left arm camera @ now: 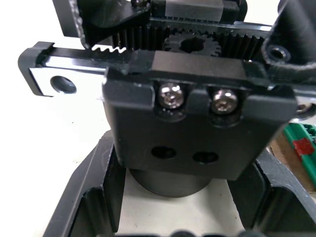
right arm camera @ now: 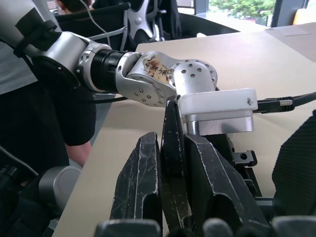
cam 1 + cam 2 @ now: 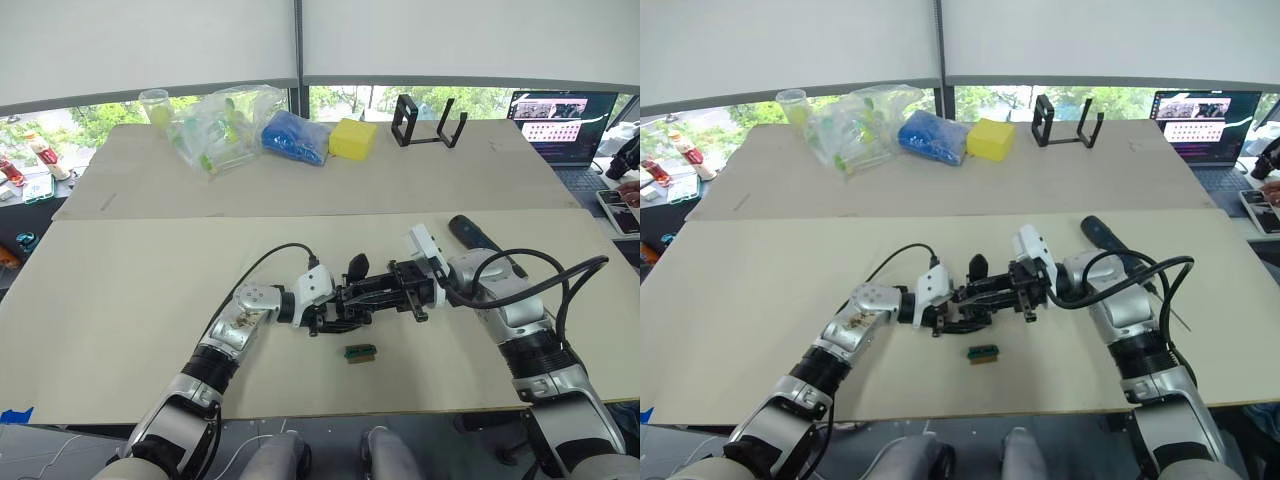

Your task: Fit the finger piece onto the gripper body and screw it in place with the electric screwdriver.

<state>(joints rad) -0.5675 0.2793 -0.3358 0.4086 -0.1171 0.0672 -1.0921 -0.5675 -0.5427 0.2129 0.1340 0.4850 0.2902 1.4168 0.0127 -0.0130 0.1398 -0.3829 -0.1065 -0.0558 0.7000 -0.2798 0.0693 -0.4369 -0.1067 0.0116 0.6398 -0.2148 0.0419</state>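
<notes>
Spanning both head views, two pale tables [image 3: 120, 300] meet edge to edge; the near one has wide bare surface to either side of the arms, while the far one carries a plastic bag [image 3: 222, 125], a blue bundle [image 3: 296, 137], a yellow block [image 3: 353, 139] and a black stand [image 3: 428, 122] along its back edge. A laptop [image 3: 560, 122] sits at the far right corner. The electric screwdriver [image 3: 478, 238] lies on the near table behind the right arm, partly hidden by it. At mid-table the left gripper [image 3: 340, 308] and right gripper [image 3: 405, 288] meet tip to tip over the gripper body [image 3: 362, 292], which is held off the surface. A small green block [image 3: 360, 352] lies just in front, apart from both. The left wrist view adds detail unseen from above: the left fingers [image 1: 94, 197] bracket the round base of the gripper body [image 1: 197, 128], whose two screws, gear and toothed rack are visible. The right wrist view shows the right fingers [image 2: 143, 192] pressed closed on a thin black wedge, the finger piece [image 2: 173, 163], standing upright between them.
</notes>
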